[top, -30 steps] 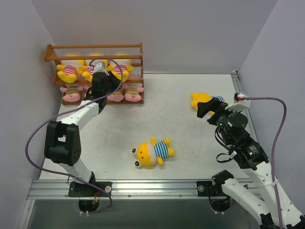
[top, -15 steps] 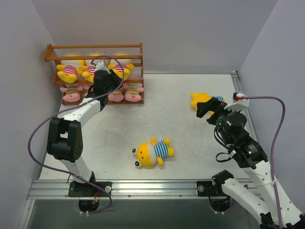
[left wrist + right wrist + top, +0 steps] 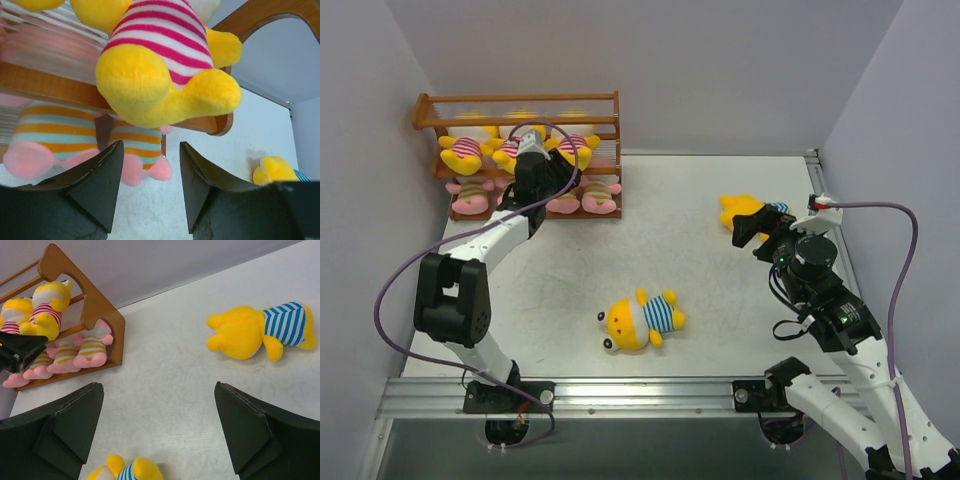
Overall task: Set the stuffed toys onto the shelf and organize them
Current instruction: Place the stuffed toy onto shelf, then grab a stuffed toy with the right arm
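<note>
Looking across, I have open table (image 3: 700,190) between the shelf (image 3: 520,100), tucked in the far-left corner, and a blue-striped toy (image 3: 642,320) lying mid-table. My left arm stretches to the shelf front, with the left gripper (image 3: 149,155) parted and empty beneath a yellow toy (image 3: 165,75) on the middle tier. My right gripper (image 3: 159,387) hangs wide open beside a second blue-striped toy (image 3: 260,332) at the far right.

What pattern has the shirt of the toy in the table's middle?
Blue-and-white stripes; the shirt shows best in the top external view.
</note>
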Robot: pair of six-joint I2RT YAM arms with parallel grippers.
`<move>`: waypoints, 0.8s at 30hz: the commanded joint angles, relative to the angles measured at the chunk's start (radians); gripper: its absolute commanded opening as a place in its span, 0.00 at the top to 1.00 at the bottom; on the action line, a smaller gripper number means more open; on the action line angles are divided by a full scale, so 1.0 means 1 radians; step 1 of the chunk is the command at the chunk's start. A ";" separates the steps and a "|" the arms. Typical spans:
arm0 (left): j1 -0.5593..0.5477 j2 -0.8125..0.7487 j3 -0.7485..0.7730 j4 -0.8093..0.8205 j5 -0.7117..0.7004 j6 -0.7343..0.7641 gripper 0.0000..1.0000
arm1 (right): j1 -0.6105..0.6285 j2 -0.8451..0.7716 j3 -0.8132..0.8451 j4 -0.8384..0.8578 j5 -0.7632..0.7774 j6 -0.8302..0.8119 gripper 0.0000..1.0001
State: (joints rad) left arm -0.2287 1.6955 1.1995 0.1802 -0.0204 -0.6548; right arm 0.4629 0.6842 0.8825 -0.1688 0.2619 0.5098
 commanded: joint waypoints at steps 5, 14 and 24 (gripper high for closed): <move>0.022 -0.250 -0.057 -0.071 0.008 -0.019 0.33 | -0.009 -0.015 0.006 0.018 0.013 -0.025 0.01; 0.187 -0.468 0.008 -0.387 0.117 0.109 0.18 | -0.009 -0.028 0.023 -0.018 0.011 -0.053 0.01; 0.523 -0.645 -0.116 -0.496 0.300 0.133 0.11 | -0.009 -0.011 0.027 -0.038 -0.035 -0.079 0.02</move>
State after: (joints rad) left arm 0.2447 1.0904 1.1267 -0.2558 0.1974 -0.5438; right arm 0.4587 0.6647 0.8825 -0.2081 0.2451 0.4614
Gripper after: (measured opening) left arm 0.887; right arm 0.982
